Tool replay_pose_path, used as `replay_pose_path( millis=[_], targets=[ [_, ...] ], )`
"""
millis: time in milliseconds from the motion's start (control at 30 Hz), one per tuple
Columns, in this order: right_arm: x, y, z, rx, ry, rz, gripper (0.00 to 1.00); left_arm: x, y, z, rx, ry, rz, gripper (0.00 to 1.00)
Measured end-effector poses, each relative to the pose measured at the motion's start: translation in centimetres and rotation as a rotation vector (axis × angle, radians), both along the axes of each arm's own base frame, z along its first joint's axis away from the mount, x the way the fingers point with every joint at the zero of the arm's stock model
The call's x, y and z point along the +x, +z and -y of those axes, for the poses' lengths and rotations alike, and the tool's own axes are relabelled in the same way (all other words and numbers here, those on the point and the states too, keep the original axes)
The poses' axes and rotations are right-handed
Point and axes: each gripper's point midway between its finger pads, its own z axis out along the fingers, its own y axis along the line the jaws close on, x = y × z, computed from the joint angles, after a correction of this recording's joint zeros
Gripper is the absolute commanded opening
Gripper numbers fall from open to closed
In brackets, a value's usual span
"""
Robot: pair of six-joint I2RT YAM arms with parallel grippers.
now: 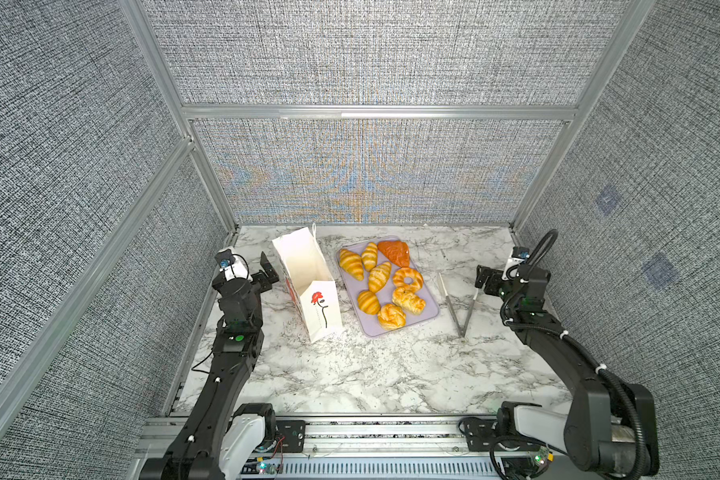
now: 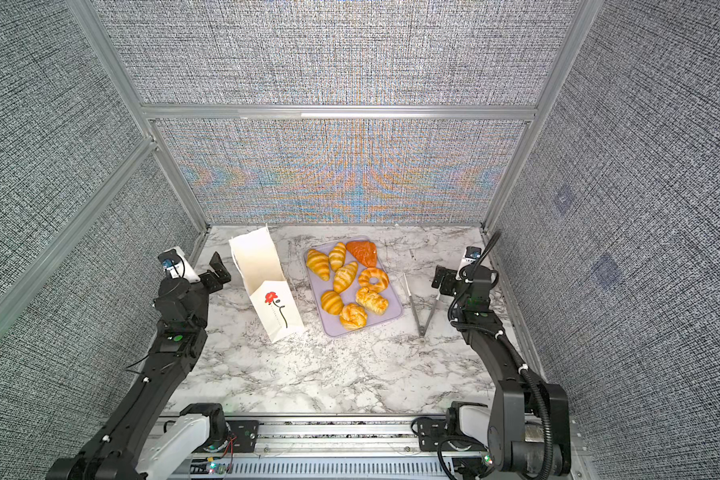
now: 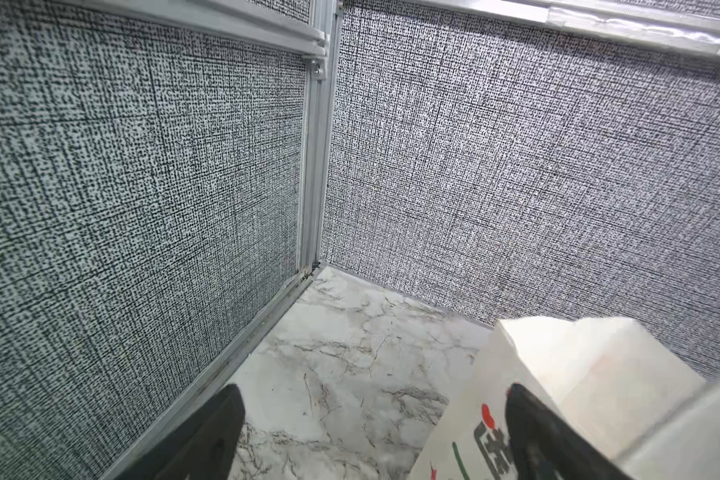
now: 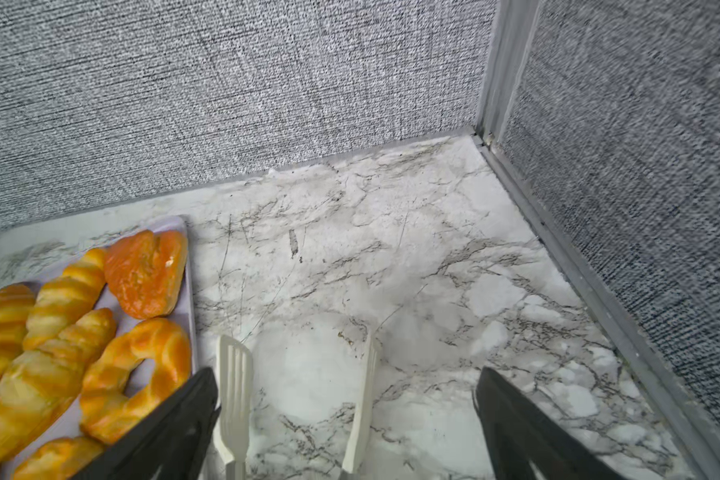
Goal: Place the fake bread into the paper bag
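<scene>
My left end effector (image 1: pixel 269 270), released, hangs beside the tall white paper bag (image 1: pixel 308 286), upright, mouth upward; my right end effector (image 1: pixel 481 279), released too, faces the tongs.

Golden-yellow striped fake bread (image 1: pixel 378 276), one piece orange-brown; white paper bag (image 1: pixel 304 266), red flower, black stem; lilac tray (image 1: pixel 431 311); white, grey-veined marble surface (image 1: pixel 350 374); grey woven walls (image 1: pixel 350 62).

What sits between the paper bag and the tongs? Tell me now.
The lilac tray carrying the fake bread lies between the paper bag and the tongs, shown in both top views.
</scene>
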Motion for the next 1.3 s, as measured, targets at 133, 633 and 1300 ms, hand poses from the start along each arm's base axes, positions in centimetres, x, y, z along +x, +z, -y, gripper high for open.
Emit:
replay_pose_path(
  millis=[133,633,1300],
  targets=[
    [-0.5,-0.9,-1.3,0.036,0.041,-0.075,0.94,-2.0,0.9,0.4,-0.058,-0.026,-0.017,0.99],
    [0.1,-1.2,-4.3,0.036,0.120,-0.198,0.93,-7.7,3.9,3.7,-0.245,-0.084,-0.159,0.90],
    [-1.0,-1.7,-4.5,-0.029,0.116,-0.258,0.93,-6.1,1.0,11.1,-0.256,-0.135,-0.419,0.60]
  ],
)
